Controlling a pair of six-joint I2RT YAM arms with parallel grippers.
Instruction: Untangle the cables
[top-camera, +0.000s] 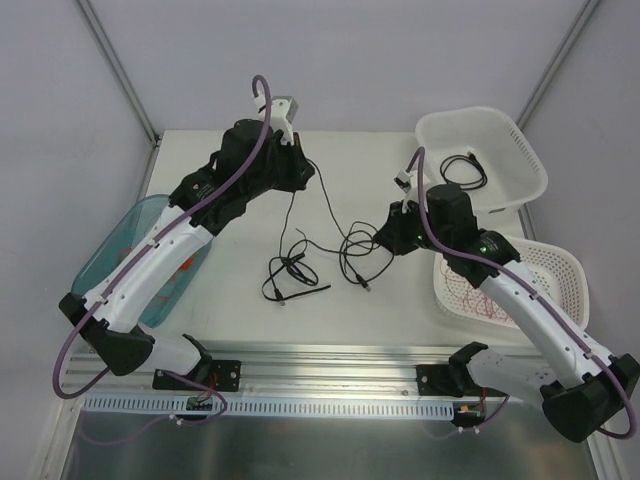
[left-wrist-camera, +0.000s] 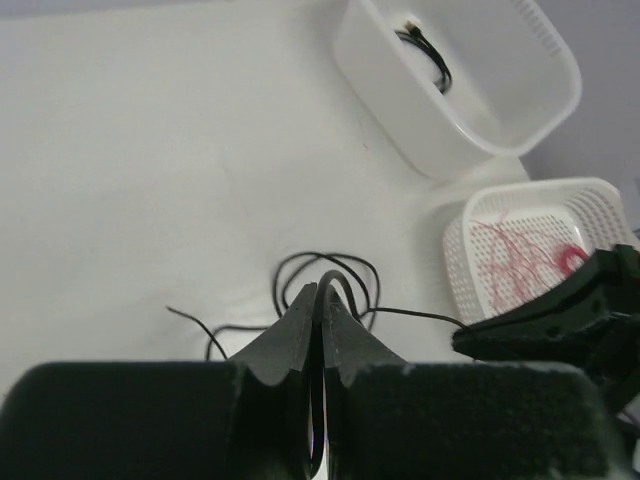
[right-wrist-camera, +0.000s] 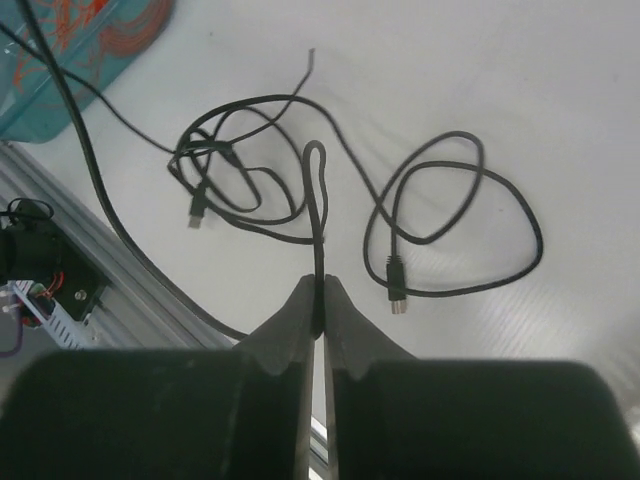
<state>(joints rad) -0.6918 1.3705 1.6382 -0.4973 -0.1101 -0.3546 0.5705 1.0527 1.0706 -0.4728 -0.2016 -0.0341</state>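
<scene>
Both pincers are clenched: the left gripper (left-wrist-camera: 321, 300) is shut on a raised loop of black cable, and the right gripper (right-wrist-camera: 319, 300) is pinched on a doubled black strand that stands up from between its tips. The cables (right-wrist-camera: 318, 215) are spread in loose overlapping loops on the white table (top-camera: 350, 170), strung between the two grippers near its middle. They are very thin and round, with a smooth dark sheath, and small blocky plugs (right-wrist-camera: 397, 298) are seen at some ends. They are judged to be light, limp and slightly springy, so curls are likely to be kept and neighbouring loops dragged along when one strand is pulled. Plugs are judged likely to snag inside loops. A hold is best taken on a single free strand just behind a plug, or on an outer loop away from the crossings. At the left a translucent teal tub (top-camera: 130, 215) with orange wire is seen. At the right, red wire is held in a perforated white basket (top-camera: 570, 270), and one black cable in a smoother white basket (top-camera: 530, 165).
</scene>
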